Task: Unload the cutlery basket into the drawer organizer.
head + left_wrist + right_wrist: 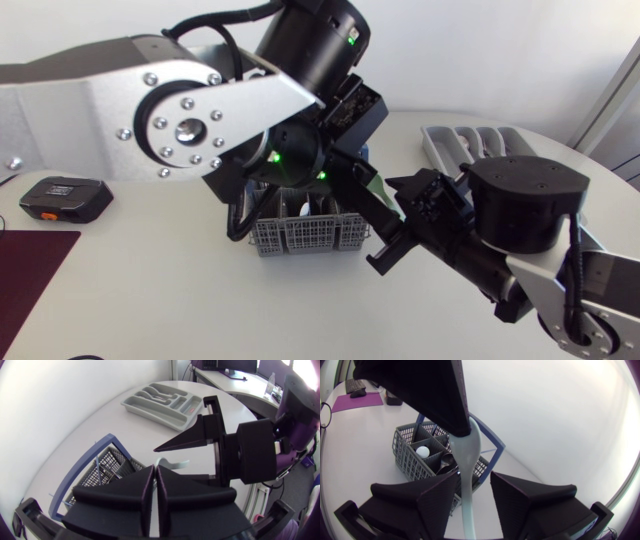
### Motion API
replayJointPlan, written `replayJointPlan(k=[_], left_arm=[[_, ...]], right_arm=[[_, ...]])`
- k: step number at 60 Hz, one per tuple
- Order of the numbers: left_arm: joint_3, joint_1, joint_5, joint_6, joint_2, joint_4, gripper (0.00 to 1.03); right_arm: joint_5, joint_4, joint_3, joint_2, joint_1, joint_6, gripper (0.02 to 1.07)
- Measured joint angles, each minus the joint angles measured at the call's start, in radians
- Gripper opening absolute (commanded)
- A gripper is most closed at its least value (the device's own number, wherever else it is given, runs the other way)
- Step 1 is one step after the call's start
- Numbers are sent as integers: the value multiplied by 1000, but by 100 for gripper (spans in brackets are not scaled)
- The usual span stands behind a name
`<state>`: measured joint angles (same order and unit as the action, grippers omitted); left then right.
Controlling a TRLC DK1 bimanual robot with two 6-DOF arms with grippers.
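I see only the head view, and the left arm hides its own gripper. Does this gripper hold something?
Observer: Yes. The left gripper is shut on a white utensil.
Operator: Does the right gripper grip it too?
Observer: Not yet. The utensil hangs between its open fingers, with a gap on one side.
Operator: Is the basket empty?
Observer: No. One compartment holds a white round-ended piece.

White table [150,290]: basket [305,238], organizer [470,140], black device [65,198], maroon mat [30,265].
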<state>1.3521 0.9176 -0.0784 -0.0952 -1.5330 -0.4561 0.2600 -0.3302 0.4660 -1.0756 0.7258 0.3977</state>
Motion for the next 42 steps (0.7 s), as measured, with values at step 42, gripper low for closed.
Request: replayJointPlan(k=[42], left_arm=[[12, -13, 14, 18, -7, -3, 4]], right_arm=[[3, -10, 0, -10, 8, 8, 8]])
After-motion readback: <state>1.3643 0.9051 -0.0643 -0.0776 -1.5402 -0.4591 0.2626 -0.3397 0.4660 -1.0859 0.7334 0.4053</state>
